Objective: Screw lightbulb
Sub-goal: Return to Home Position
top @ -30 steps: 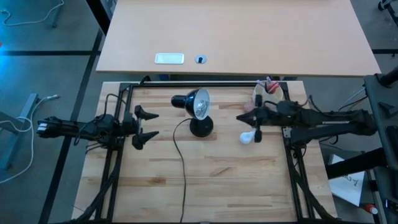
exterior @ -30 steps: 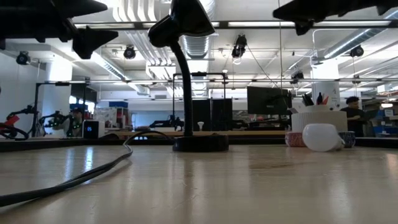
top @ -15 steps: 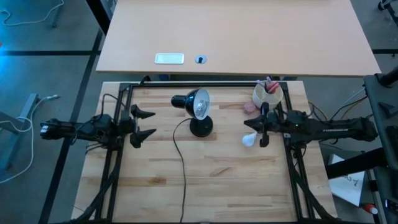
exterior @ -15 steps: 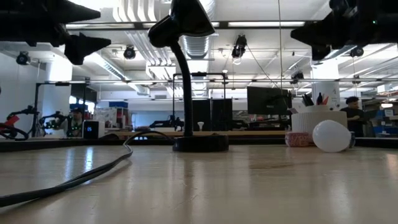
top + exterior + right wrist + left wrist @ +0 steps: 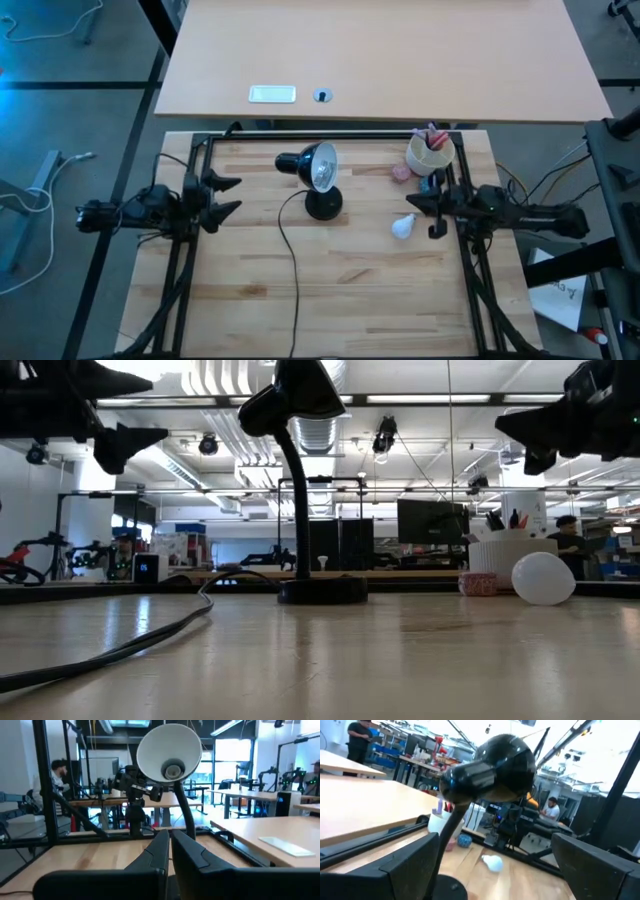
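The white lightbulb [image 5: 402,227] lies on its side on the table, right of the lamp; it also shows in the low view [image 5: 543,577] and the left wrist view [image 5: 492,863]. The black desk lamp [image 5: 320,170] stands on its round base [image 5: 323,206]. Its shade faces the table's right side and the socket [image 5: 172,770] is bare. My right gripper [image 5: 410,199] is shut, above the table just beyond the bulb, touching nothing; its fingers meet in its wrist view [image 5: 170,842]. My left gripper [image 5: 226,196] is open and empty, left of the lamp.
A white cup with pens [image 5: 430,153] stands at the far right, with a pink ball [image 5: 402,172] and a blue ball [image 5: 464,840] beside it. The lamp's cord [image 5: 291,270] runs to the near edge. Black frame rails [image 5: 330,136] border the work area.
My right gripper has drawn back toward the table's right edge. The bulb has rolled a little toward the right edge and turned on the table. My left gripper has drawn back toward the table's left edge, still open.
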Tool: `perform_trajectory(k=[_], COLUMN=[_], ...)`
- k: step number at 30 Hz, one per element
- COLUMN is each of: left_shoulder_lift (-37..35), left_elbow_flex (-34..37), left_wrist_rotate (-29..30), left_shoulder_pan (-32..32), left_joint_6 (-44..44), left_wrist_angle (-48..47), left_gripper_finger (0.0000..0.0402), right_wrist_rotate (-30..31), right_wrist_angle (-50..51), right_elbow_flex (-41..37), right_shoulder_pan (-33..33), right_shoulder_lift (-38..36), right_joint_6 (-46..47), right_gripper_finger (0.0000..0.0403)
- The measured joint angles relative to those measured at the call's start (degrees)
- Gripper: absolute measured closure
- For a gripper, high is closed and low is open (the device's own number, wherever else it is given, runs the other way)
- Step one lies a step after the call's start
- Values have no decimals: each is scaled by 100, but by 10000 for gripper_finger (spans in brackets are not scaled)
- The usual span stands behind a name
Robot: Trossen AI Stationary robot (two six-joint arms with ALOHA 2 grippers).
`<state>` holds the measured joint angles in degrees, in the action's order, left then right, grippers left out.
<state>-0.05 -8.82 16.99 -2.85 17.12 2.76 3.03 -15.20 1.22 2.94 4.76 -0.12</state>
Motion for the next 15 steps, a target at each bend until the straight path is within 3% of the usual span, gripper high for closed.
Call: perform_trajectory(k=[4,8,12,15], left_shoulder_lift=[4,7,50,34], left_elbow_flex=[212,676,811,816], left_wrist_rotate=[-97,-439,-1672,-2004], left_shoulder_pan=[6,7,2,6], left_joint_6=[-96,-130,-771,-1108], left_wrist_angle=[74,461,578,717], left_gripper_finger=[27,27,27,27], right_wrist_rotate=[3,-145,-175,264], right_wrist_angle=[663,740,1233,1403], right_elbow_flex=[-75,-73,-68,-55], right_shoulder_pan=[0,0,-2,13], right_shoulder_lift=[-465,-458,-382,-262], right_joint_6=[203,218,177,203], right_gripper_finger=[390,390,390,390])
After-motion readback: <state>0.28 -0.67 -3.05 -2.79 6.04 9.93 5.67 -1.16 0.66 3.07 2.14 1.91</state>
